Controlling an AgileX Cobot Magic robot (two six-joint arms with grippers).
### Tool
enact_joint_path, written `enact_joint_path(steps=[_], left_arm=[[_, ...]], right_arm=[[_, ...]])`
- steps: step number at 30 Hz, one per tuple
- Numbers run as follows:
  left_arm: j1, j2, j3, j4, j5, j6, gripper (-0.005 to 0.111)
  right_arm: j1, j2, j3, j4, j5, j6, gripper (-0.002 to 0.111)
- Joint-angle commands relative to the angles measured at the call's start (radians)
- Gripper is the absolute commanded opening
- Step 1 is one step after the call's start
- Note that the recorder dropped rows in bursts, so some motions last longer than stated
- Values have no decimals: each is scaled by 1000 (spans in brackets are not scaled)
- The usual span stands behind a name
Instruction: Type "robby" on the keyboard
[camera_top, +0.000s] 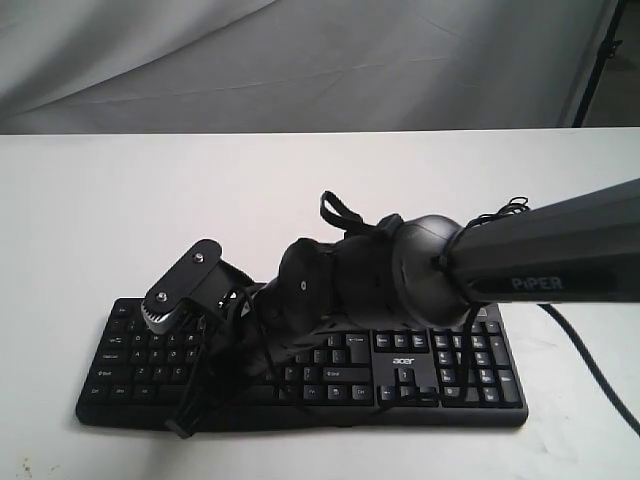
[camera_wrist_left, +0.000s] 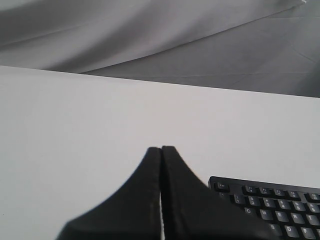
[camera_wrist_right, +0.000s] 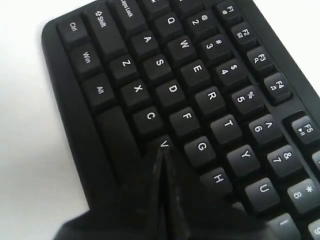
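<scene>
The black keyboard (camera_top: 440, 385) lies along the near side of the white table, with its acer logo (camera_top: 403, 361) facing the exterior view. My right arm reaches across it from the right. The right gripper (camera_wrist_right: 162, 151) is shut and empty. Its tip points down at the letter keys, right beside the V key (camera_wrist_right: 164, 144), and it hides the keys behind it. In the exterior view the right gripper (camera_top: 208, 385) blends into the dark keys. My left gripper (camera_wrist_left: 161, 148) is shut on nothing above bare table, off the keyboard's Esc corner (camera_wrist_left: 220, 186).
The white table (camera_top: 200, 190) stretches behind the keyboard to a grey cloth backdrop (camera_top: 300, 60). A black cable (camera_top: 598, 365) trails off at the right. A dark stand (camera_top: 598, 60) is at the far right corner.
</scene>
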Motion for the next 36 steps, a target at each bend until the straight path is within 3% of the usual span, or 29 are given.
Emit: enact_joint_path(steps=[1,36], left_arm=[[-3,-4,5,-9,-2,-4,0],[-3,-4,5,-9,-2,-4,0]], right_arm=[[1,0,-6,-16,-15,-1,0],[-3,23,-6,-58,-26,3,0]])
